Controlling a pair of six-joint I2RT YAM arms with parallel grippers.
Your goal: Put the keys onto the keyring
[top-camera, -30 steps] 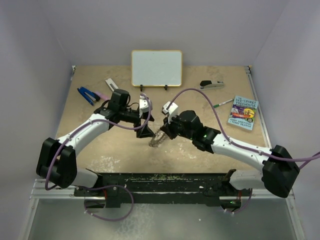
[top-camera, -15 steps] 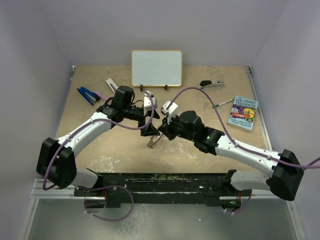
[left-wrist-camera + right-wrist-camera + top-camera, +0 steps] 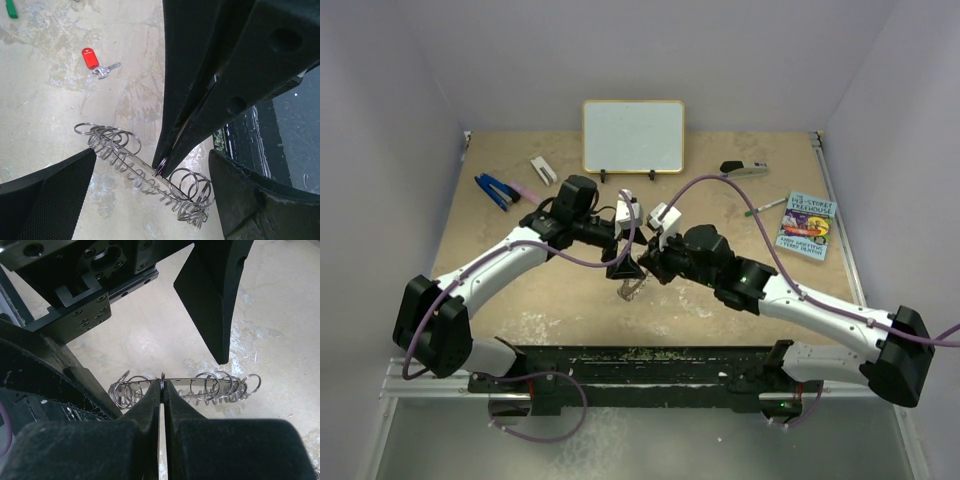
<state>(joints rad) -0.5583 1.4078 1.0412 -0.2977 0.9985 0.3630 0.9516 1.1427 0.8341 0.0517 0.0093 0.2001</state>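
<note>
The keyring (image 3: 632,285) hangs near the middle of the tan table (image 3: 570,310), on edge with its lowest part clear of the tabletop. It is a flat grey ring with a crowd of small split rings hanging round its rim. The right gripper (image 3: 162,385) reaches it from the right, jaws pressed together on the thin upper edge, so the ring is pinched between the two dark fingertips. The left gripper (image 3: 623,268) hangs just above the keyring from the left. Its jaws are spread wide, with one black padded finger (image 3: 55,185) to either side of the ring and neither touching it. The key (image 3: 90,57), with a red plastic head and short silver blade, lies flat on the table well apart from the keyring, up and left of it in the left wrist view. Farther back and right of the keyring lie a green-tipped pen (image 3: 767,206) and a book (image 3: 806,226), with a stapler (image 3: 744,169) beyond them. Far left of it lies a blue-handled tool (image 3: 497,189), and a whiteboard (image 3: 633,135) stands straight behind it at the far edge.
</note>
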